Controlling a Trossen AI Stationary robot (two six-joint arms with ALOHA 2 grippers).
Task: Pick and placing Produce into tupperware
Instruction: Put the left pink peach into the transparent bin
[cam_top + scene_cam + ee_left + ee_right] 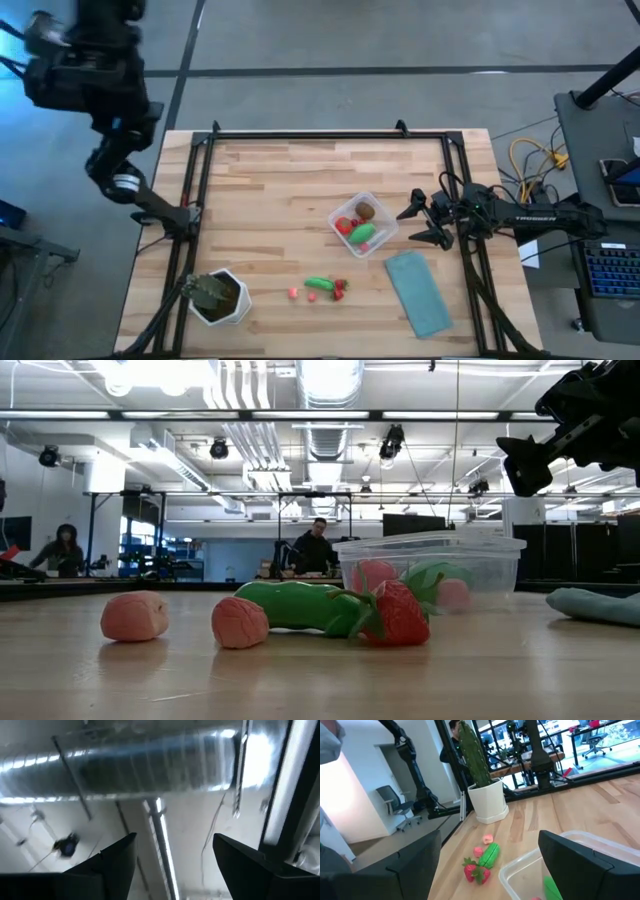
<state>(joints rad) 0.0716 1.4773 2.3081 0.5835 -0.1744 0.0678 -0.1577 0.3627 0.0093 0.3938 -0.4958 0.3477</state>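
So the small clear squarish plastic tupperware (366,223) sits right of centre in the high view, already holding a few toy pieces. Still loose on the wooden table (270,190): a green elongated toy vegetable (319,284) with two red toy strawberries (340,288) and two small pink pieces (293,293), just below the tub. The right gripper (422,222) hovers empty beside the tub's right edge, fingers spread wide, so the leftovers lie down-left of it, green piece's long axis running left-right. Left gripper (172,865) is in motion off the upper-left corner, fingers apart, nothing between them. The right arm's way nearer.
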